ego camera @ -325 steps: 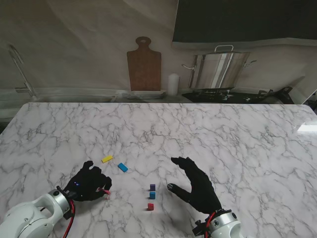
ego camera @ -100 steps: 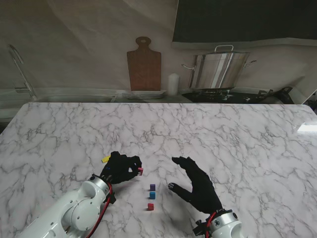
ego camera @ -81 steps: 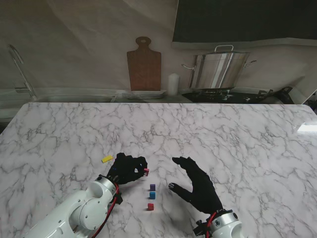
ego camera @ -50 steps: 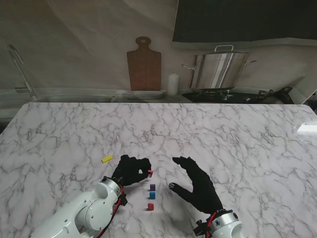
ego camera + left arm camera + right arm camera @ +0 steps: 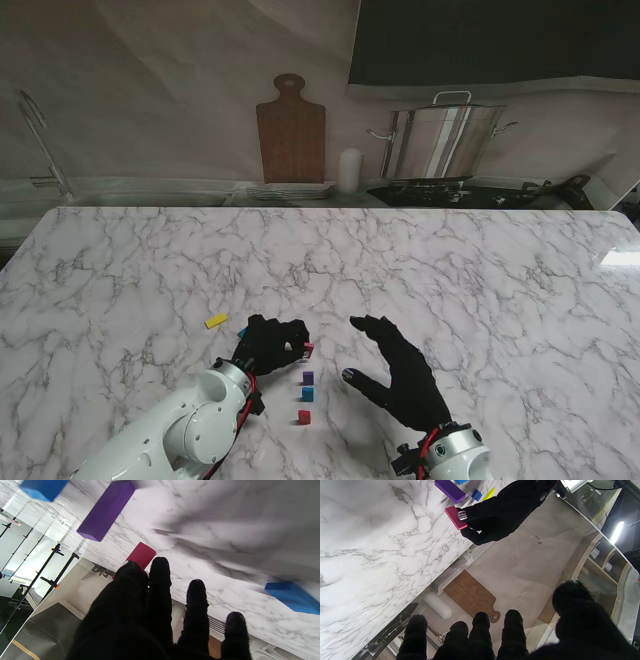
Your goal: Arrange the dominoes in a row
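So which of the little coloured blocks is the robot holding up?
The pink-red rectangular domino, pinched in the left hand. The purple domino, blue ones and yellow one all sit on the marble table.

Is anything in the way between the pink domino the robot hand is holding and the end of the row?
Nothing visible. The left robot hand holds the pink domino just beyond the purple domino, the row's far end, with only bare table between.
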`<state>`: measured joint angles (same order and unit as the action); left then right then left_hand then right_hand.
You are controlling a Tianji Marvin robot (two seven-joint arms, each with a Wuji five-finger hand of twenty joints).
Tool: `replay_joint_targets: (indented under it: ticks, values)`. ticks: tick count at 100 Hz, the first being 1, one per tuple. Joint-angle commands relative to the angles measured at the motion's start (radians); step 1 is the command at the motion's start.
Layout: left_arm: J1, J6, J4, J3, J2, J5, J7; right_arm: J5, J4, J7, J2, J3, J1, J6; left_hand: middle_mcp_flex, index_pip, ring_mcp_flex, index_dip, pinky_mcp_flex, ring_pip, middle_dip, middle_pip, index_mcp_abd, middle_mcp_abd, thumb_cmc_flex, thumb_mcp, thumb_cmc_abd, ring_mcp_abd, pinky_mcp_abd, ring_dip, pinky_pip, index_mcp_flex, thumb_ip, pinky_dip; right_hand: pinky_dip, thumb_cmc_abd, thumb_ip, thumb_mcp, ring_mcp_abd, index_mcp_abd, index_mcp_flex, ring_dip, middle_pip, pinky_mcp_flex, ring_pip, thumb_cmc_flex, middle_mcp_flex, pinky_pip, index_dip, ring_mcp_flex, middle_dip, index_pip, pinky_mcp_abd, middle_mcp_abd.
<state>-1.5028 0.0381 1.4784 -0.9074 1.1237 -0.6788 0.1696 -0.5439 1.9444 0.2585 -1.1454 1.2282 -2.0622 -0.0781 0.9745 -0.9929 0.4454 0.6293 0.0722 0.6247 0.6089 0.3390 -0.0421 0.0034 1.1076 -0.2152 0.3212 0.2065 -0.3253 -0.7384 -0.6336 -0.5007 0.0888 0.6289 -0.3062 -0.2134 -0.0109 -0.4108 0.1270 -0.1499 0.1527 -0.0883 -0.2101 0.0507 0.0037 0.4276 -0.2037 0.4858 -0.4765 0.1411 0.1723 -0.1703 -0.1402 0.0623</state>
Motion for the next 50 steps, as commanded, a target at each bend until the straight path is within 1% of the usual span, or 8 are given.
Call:
replay_joint_targets:
  ticks: [1, 50]
  values:
    - [0.003, 0.005, -0.008, 0.007, 0.009, 0.007, -0.01, 0.002, 0.003, 0.0, -0.003, 0.001, -0.007, -0.002, 0.001, -0.059, -0.014, -0.005, 0.022, 0.015, 0.002, -0.012, 0.036, -0.017, 0.063, 0.003, -0.05, -0.003, -0.011, -0.01, -0.003, 0.002, -0.041, 0.025, -0.001, 0.019, -0.013, 0.018, 0.01, -0.024, -0.025, -0.002, -0.017, 0.007, -0.009, 0.003, 0.02, 0.011, 0.016, 0.005, -0.005, -0.013, 0.026, 0.008]
    - [0.008, 0.009, -0.024, 0.025, 0.011, 0.035, -0.023, 0.001, 0.007, 0.001, -0.003, 0.001, -0.009, 0.0, -0.001, -0.063, -0.017, -0.017, 0.024, 0.016, -0.005, -0.014, 0.03, -0.016, 0.069, 0.014, -0.053, -0.005, -0.011, -0.009, -0.005, 0.004, -0.044, 0.023, -0.002, 0.019, -0.013, 0.018, 0.011, -0.023, -0.025, -0.002, -0.017, 0.007, -0.009, 0.003, 0.02, 0.01, 0.017, 0.005, -0.005, -0.014, 0.026, 0.009]
